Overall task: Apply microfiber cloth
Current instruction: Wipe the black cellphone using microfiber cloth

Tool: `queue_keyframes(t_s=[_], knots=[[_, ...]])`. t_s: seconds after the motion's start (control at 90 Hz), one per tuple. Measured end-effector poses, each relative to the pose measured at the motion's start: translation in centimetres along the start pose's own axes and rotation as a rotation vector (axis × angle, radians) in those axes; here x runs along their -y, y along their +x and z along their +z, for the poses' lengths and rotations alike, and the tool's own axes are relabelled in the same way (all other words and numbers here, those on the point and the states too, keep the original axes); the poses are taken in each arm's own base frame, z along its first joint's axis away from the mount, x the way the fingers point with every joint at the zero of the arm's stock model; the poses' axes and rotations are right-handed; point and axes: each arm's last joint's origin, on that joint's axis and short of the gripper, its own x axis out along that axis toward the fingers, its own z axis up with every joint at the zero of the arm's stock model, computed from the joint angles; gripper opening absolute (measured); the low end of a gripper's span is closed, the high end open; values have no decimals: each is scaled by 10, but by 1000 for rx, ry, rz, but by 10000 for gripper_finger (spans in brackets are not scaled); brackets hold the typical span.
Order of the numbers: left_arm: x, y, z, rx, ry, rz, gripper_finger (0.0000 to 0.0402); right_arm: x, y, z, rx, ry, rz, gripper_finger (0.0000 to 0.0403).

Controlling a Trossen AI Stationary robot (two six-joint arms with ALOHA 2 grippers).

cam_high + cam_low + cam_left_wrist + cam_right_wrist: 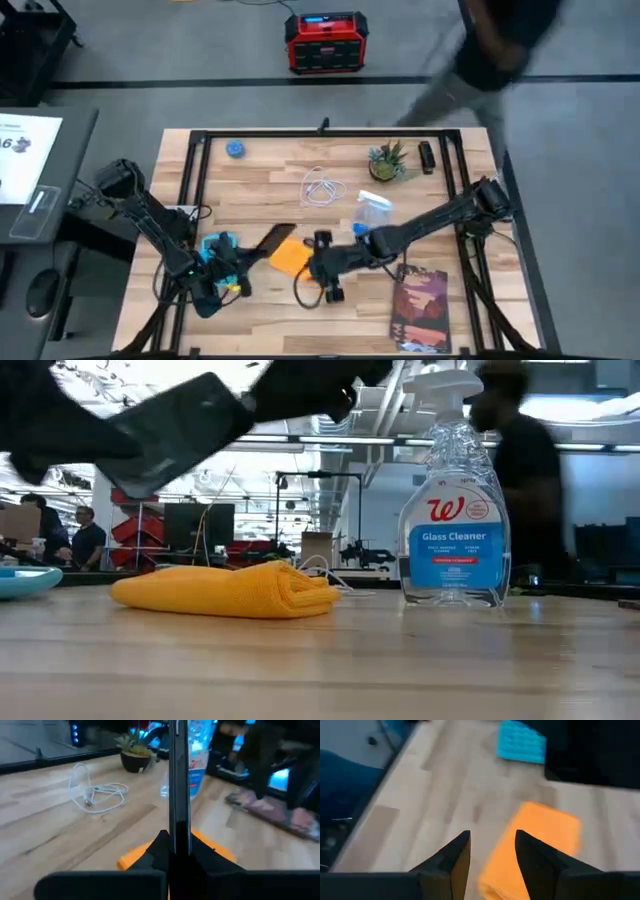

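The orange-yellow microfiber cloth (290,256) lies folded on the table near the front middle, and also shows in the low view (225,590). My left gripper (240,262) is shut on a black smartphone (274,240), which hangs tilted above the cloth's left part (170,430). My right gripper (318,262) stands open at the cloth's right edge. In the right wrist view its fingers (492,840) hover well above the cloth (540,845), with nothing between them. My left gripper pinches the smartphone's two flat faces between its two fingers at the phone's near end (179,837). The fingers come from the table's left, roughly level. The phone sticks out ahead of them, edge-on to the wrist camera. It is lifted clear and slants above the cloth.
A blue calculator (218,245) lies just left of the cloth. A glass cleaner bottle (372,210), a white cable (322,188) and a potted plant (388,162) stand farther back. A reddish book (420,310) lies at the front right. A person (490,50) moves beyond the far edge.
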Motion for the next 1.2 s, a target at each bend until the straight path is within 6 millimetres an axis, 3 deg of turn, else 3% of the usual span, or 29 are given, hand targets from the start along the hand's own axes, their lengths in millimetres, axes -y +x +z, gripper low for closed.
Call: queue_keyframes(t_s=[0.333,0.611,0.944,1.056,1.2], knots=[[3,-6,2,51,-60,-15,4,-8,47,-14,88,9,132,142],[3,-8,1,40,-154,-28,4,0,49,-16,75,12,117,147],[4,-7,0,-7,-155,-33,7,12,51,-15,88,-21,55,248],[4,-7,0,-6,-158,-32,6,19,66,-29,34,21,-91,254],[4,-7,0,0,-158,-31,6,26,90,-51,-20,51,-127,249]])
